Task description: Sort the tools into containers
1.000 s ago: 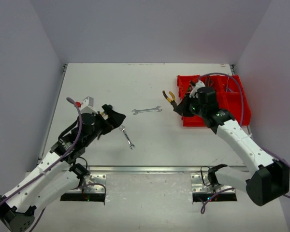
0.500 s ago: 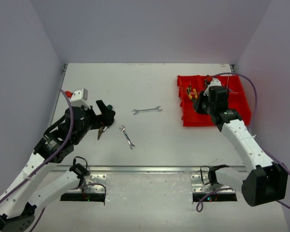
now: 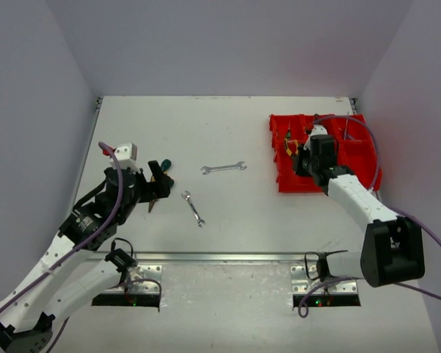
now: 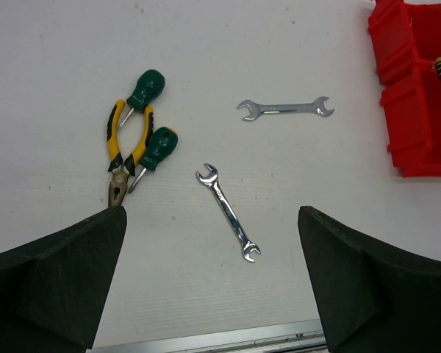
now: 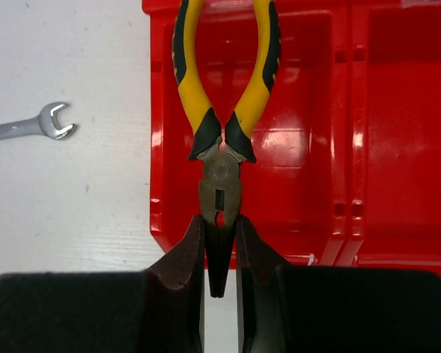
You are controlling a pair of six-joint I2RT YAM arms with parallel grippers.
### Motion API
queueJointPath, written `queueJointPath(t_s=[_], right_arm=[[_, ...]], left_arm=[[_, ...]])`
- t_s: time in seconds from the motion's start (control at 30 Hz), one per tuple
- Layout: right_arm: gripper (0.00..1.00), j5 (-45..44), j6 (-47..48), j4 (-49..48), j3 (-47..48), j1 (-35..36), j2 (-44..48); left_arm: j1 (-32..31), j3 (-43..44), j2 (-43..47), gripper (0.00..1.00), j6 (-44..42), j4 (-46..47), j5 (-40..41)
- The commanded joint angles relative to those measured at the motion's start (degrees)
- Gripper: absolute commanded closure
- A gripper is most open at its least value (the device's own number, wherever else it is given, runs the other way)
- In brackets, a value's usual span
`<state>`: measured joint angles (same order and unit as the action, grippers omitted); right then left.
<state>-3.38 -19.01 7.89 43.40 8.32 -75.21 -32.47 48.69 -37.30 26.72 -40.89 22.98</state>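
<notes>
My right gripper (image 5: 220, 239) is shut on the nose of yellow-handled pliers (image 5: 222, 110) and holds them over the front left compartment of the red bin (image 5: 298, 95), handles pointing into it. The top view shows this gripper (image 3: 300, 151) at the bin's (image 3: 353, 151) left side. My left gripper (image 4: 209, 246) is open and empty above the table. Ahead of it lie a second pair of yellow pliers (image 4: 120, 151), two green screwdrivers (image 4: 146, 88) (image 4: 159, 145), a small silver wrench (image 4: 228, 213) and a larger wrench (image 4: 285, 109).
The larger wrench (image 3: 223, 168) and the small wrench (image 3: 193, 208) lie mid-table between the arms. Other tools lie in the bin's back compartments. A metal rail (image 3: 220, 257) runs along the table's near edge. Walls close in the left, back and right.
My right gripper has carried the yellow pliers rightward from beside the bin to over its front left compartment. My left arm has drawn back to the left, away from the small wrench.
</notes>
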Motion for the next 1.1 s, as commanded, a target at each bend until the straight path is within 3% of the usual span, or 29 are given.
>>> queueJointPath(t_s=[0.0, 0.6, 0.63, 0.73, 0.83, 1.07], right_arm=[[1.0, 1.7, -0.1, -7.1, -1.8, -0.2, -2.8], [0.98, -0.6, -1.3, -4.0, 2.9, -0.2, -12.7], [0.89, -0.6, -1.4, -3.4, 3.2, -0.2, -13.0], [0.49, -1.1, -2.3, -2.5, 3.2, -0.3, -12.6], [0.37, -1.0, -3.1, -1.2, 3.2, -0.2, -10.5], [0.28, 1.2, -4.4, 2.7, 4.4, -0.3, -1.5]], left_arm=[[0.5, -0.1, 0.3, 0.0, -1.2, 3.6, 0.3], [0.5, -0.7, 2.8, 0.0, -1.3, 4.3, -0.1], [0.5, -0.7, 3.0, 0.0, -1.3, 4.3, 0.0], [0.5, -0.8, 3.3, 0.0, -1.3, 4.3, 0.0], [0.5, -0.9, 3.4, 0.0, -1.3, 4.4, 0.0], [0.5, -0.9, 3.3, 0.0, -1.1, 4.4, 0.1]])
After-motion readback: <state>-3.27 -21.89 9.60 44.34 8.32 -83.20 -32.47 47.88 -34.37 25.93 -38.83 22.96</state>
